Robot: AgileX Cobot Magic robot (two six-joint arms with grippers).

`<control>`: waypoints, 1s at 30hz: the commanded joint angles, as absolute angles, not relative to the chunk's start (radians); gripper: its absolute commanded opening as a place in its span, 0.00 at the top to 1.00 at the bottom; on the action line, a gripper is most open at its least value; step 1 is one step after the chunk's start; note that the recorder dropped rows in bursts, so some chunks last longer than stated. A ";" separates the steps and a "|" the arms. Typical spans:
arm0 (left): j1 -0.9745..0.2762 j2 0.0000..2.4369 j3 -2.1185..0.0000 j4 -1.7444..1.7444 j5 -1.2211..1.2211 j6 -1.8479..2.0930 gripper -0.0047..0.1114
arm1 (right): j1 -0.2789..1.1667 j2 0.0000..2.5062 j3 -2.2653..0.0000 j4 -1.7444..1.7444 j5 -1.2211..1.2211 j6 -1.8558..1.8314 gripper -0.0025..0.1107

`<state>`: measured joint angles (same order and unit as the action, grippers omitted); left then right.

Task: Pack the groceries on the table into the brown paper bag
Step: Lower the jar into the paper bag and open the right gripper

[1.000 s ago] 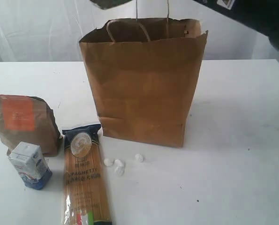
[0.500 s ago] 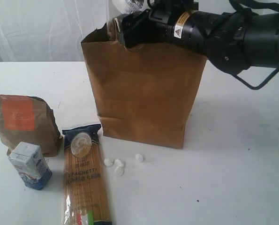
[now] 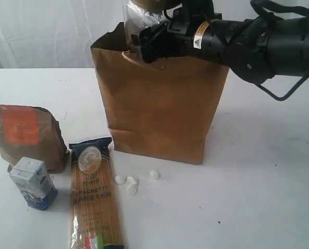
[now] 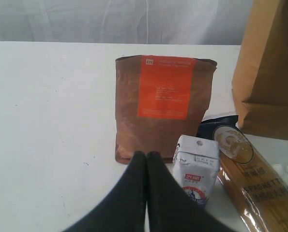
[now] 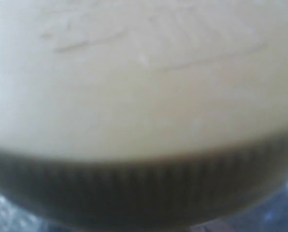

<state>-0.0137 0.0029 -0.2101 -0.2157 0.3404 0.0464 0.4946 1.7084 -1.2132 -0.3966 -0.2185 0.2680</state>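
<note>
Bag point(image 3: 159, 98) stands upright, mouth open, mid-tabletop point(image 3: 258, 171) toward the far edge in the exterior view. Near the left edge: pouch point(image 3: 24, 135) upright, spaghetti point(image 3: 94, 202) flat beside it and running to the near edge, and carton point(image 3: 33, 182) upright just in front of pouch, with left gripper point(image 4: 146, 159) pressed together, empty, near carton. Jar point(image 3: 138, 15) hangs over bag's left rim, pinched in right gripper point(image 3: 146, 44); white bits point(image 3: 131, 182) lie between spaghetti and bag.

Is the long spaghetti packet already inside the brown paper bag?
No, the spaghetti packet lies flat on the table outside the brown paper bag, next to the small carton.
</note>
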 commanded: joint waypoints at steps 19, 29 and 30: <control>-0.012 0.000 -0.206 -0.223 0.342 0.048 0.96 | 0.488 1.687 -1.223 -0.370 -0.061 0.521 0.25; -0.012 0.000 -0.206 -0.223 0.342 0.048 0.96 | 0.488 1.687 -1.223 -0.370 -0.067 0.521 0.07; -0.012 0.000 -0.206 -0.223 0.342 0.048 0.96 | 0.488 1.687 -1.223 -0.370 -0.069 0.521 0.07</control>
